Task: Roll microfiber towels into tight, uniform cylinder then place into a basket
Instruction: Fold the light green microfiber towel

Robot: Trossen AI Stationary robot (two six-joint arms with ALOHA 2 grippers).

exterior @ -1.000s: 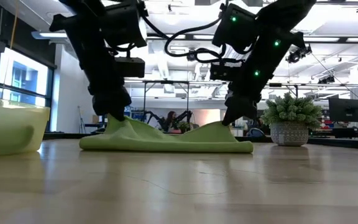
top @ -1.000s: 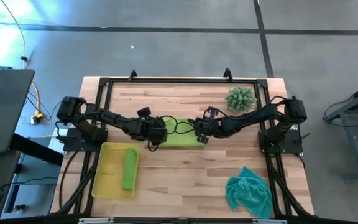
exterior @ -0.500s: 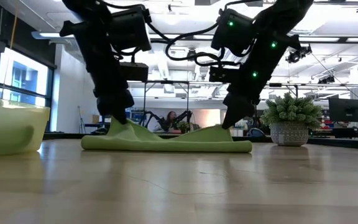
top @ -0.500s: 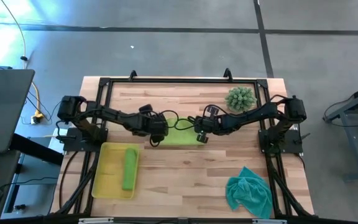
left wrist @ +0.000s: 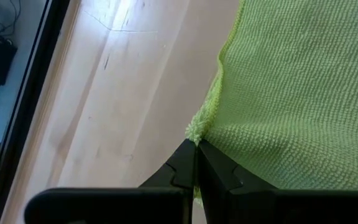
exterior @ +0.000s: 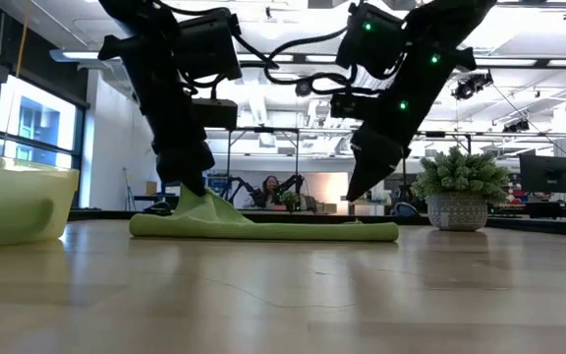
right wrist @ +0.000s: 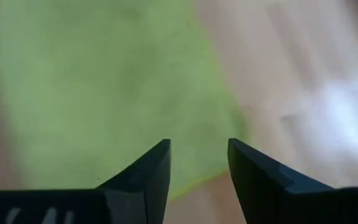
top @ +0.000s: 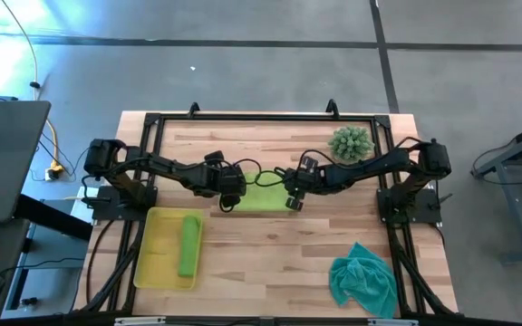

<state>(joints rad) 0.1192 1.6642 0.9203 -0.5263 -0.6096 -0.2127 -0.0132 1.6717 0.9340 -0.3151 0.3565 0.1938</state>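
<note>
The left gripper has its jaws pinching the lime towel at its 9 o'clock end, likely to anchor it for rolling. The right gripper hangs over the 3 o'clock end, jaws spread and empty; only its wrist view shows that gap. At 7 o'clock, the basket holds a rolled towel. The teal towel lies crumpled at 5 o'clock, hidden from the low view.

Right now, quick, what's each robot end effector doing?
Left end effector: shut, pinching the lime green towel at its corner.
Right end effector: open, holding nothing, just above that towel.
</note>
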